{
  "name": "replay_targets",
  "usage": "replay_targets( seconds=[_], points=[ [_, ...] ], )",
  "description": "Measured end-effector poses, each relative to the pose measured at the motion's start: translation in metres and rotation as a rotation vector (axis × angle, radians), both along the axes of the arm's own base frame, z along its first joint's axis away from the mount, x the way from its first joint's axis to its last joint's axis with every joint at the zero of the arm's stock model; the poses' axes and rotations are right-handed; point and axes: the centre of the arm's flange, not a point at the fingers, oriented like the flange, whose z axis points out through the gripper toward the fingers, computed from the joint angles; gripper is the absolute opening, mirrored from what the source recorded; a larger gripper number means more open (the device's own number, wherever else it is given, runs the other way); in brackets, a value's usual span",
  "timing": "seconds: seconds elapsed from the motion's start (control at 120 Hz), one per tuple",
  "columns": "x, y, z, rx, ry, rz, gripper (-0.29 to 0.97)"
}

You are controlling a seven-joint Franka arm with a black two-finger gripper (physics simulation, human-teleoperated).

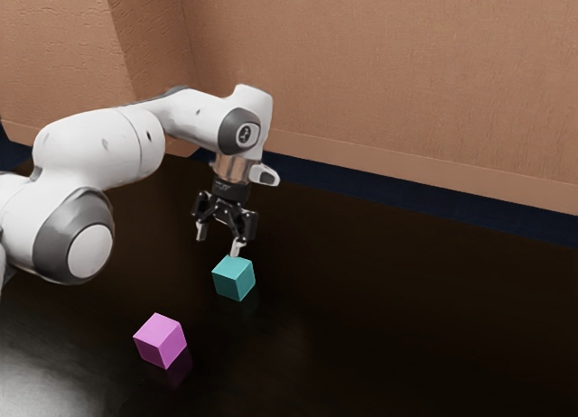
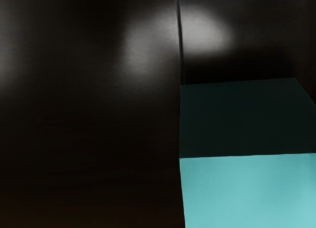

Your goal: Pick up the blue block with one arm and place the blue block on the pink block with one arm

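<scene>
Exterior view: white jointed arm (image 1: 135, 155) enters from the exterior view's left, elbow bent, wrist pointing straight down at centre. Black two-finger jaws spread open, gripping nothing, just above teal-blue plastic cube (image 1: 234, 278) on dark glossy counter (image 1: 406, 327). Pink-purple cube (image 1: 161, 339) lower left, apart.

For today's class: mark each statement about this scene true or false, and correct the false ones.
1. The blue block rests on the table. True.
2. The blue block is stacked on the pink block. False: they sit apart, both on the table.
3. The gripper hangs open just above the blue block. True.
4. The pink block lies toward the exterior view's right of the blue block. False: it lies toward that view's left and nearer the camera.
</scene>
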Motion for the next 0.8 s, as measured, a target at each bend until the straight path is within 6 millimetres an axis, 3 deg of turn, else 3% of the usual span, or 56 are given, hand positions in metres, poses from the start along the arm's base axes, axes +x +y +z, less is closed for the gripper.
replay_targets(
  seconds=[0.4, 0.8],
  points=[
    [0.011, -0.028, 0.013, -0.055, -0.116, 0.002, 0.68],
    [-0.007, -0.031, -0.028, -0.061, -0.077, 0.015, 0.68]
  ],
)
